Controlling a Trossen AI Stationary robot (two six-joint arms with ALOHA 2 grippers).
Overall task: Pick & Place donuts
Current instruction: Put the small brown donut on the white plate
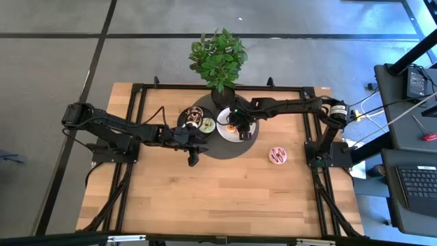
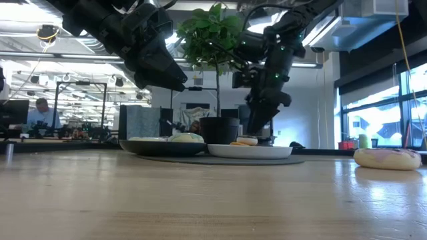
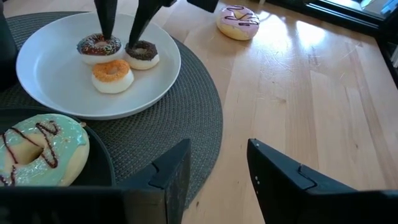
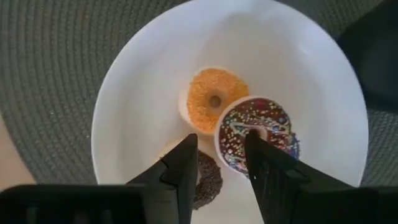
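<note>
- Writing: none readable from above; right gripper point(image 1: 234, 127) hovers over the white plate point(image 1: 247, 134), pink donut point(image 1: 278, 156) alone on the wooden table point(image 1: 205, 191).
- Low view: potted plant point(image 2: 215, 67) behind plates; office beyond.
- Left wrist: left gripper point(image 3: 217, 165) open, empty, above the dark mat point(image 3: 199, 124), green donut point(image 3: 37, 152) close by.
- Right wrist: open fingers point(image 4: 183, 165) above the sprinkled donut point(image 4: 255, 134) beside the orange donut point(image 4: 214, 99).

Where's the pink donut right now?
In the high view, the pink donut lies alone on the bare table, right of the round mat, nearest the right arm's base.
</note>
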